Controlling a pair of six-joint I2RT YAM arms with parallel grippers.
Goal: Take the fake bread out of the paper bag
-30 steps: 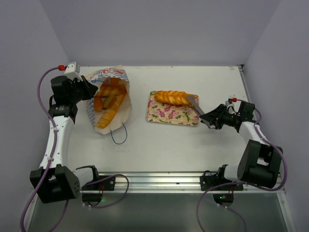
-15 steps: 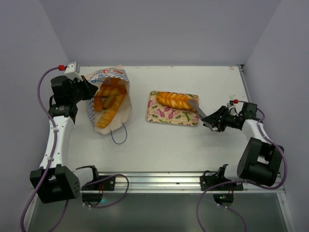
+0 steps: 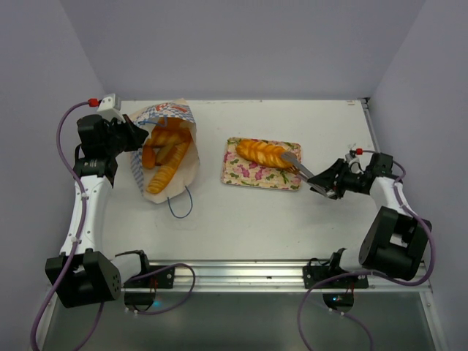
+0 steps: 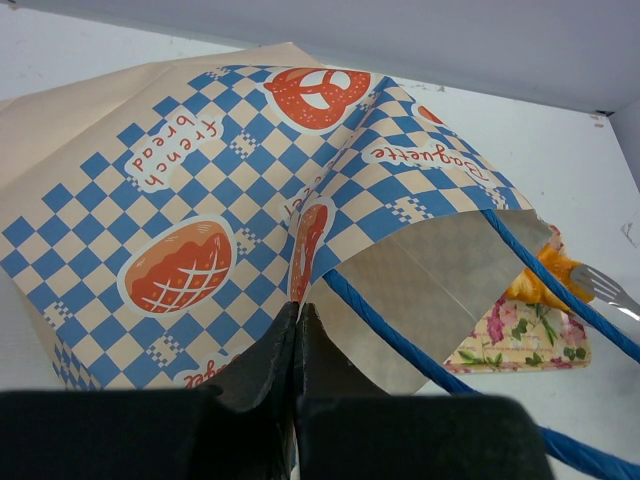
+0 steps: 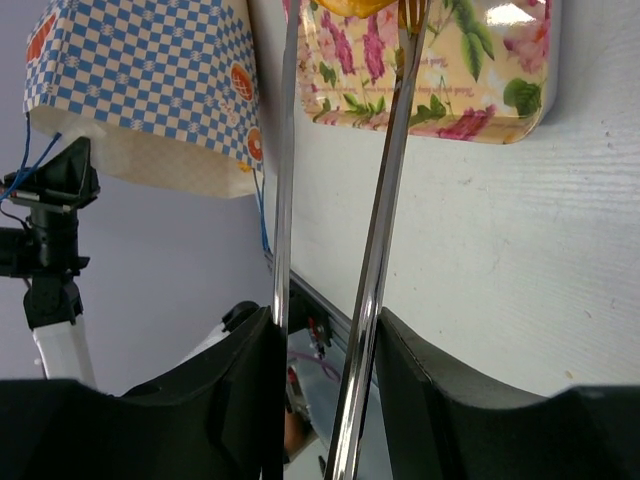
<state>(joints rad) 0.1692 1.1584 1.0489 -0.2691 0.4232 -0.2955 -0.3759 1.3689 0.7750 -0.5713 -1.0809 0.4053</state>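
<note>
Top external showed a braided loaf on the floral tray; right of it, right gripper clamped tongs; left of it, left gripper pinched paper bag.

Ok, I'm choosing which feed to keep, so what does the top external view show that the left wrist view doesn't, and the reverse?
Only top external: the fake bread in the open mouth of the paper bag, the whole braided loaf on the floral tray, and the right gripper holding metal tongs. Only left wrist: the left gripper shut on the bag's edge, and its legible "french bread" lettering. Both: the bag, a tray corner, the loaf's end, the tongs' tip.
</note>
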